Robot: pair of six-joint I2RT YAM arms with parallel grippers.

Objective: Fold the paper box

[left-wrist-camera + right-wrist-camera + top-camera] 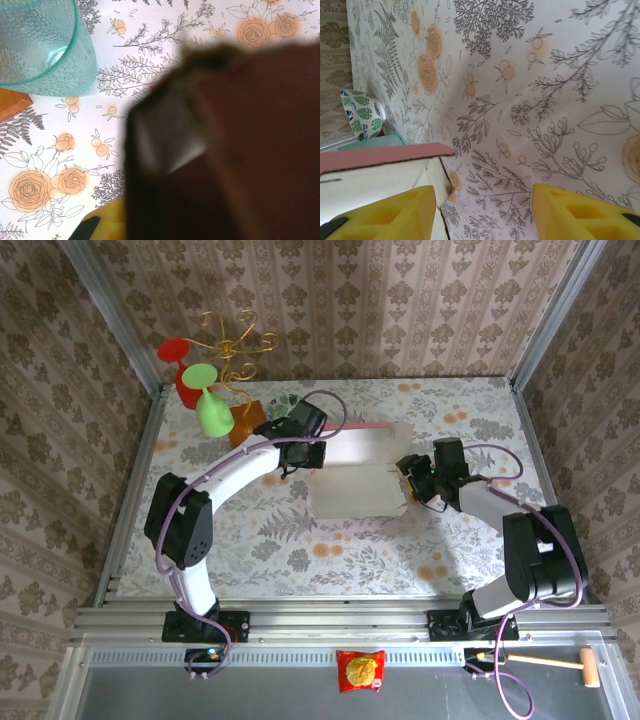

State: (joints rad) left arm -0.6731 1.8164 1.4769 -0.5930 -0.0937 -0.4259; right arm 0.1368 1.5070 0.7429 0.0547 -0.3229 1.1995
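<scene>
The thin pink cardboard paper box [355,490], white side up, lies in the middle of the flowery worktop [300,540], a bit closer to the far edge. Its long side looks to run left to right, from one arm to the other. The right end effector [410,483] sits just by the box's right edge, so the box lies to its left. In the right wrist view its two yellow fingers [395,212] stand wide apart with bare worktop in the gap. A corner of the box is right beside one finger, outside the gap and not in it. So I think the next move depends on sliding that gap sideways over the card edge. The left end effector [300,455] is at the box's left edge and is closed tight. A dark blur in its wrist view hides whether it pinches the card. Both arms are about equally near the box. The left arm comes in from the near left corner and curves to the right. The right arm reaches forward and bends left, with its wrist turned on its side.
</scene>
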